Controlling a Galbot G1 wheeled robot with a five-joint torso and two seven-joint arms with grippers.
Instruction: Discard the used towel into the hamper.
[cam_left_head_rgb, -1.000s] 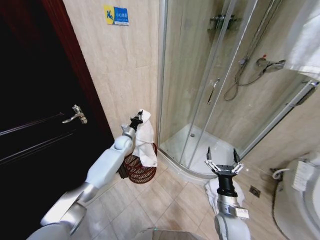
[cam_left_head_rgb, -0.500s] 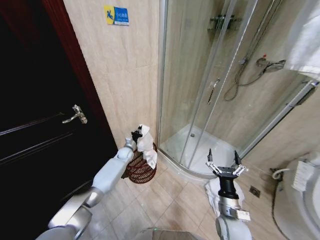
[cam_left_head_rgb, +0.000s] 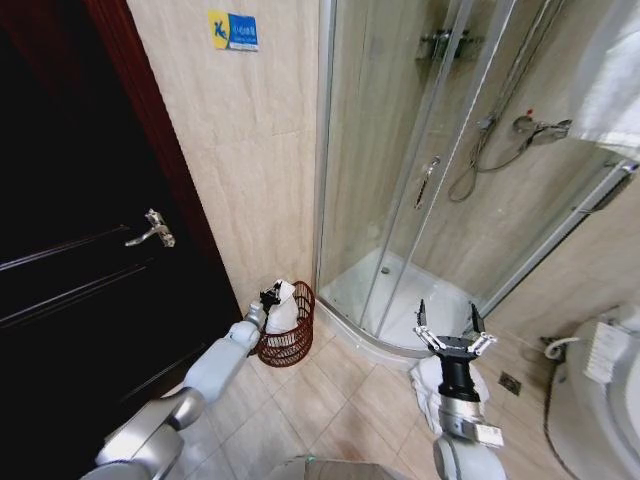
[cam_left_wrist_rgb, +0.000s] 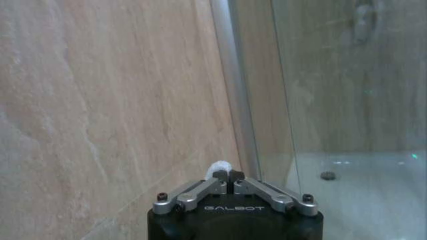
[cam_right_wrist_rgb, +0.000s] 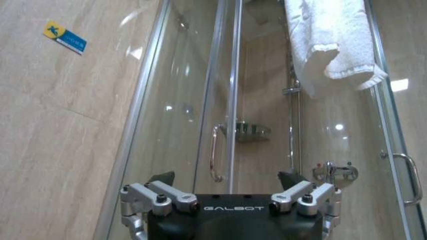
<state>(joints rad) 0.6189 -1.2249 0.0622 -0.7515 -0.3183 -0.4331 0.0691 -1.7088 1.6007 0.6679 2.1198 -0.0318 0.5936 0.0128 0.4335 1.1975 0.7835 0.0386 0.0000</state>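
Overhead, the glass shower enclosure (cam_left_head_rgb: 440, 200) occupies the corner, with a dark door (cam_left_head_rgb: 70, 250) to its left. Between them, against the tiled wall, the hamper (cam_left_head_rgb: 292, 340) stands on the floor. A white towel (cam_left_head_rgb: 283, 310) sits bunched inside the hamper, its top rising above the rim. The left gripper (cam_left_head_rgb: 270, 297) is at the rim, fingers (cam_left_wrist_rgb: 230, 176) closed on the towel. The right gripper (cam_left_head_rgb: 448, 322) hovers near the shower base, fingers spread wide, holding nothing.
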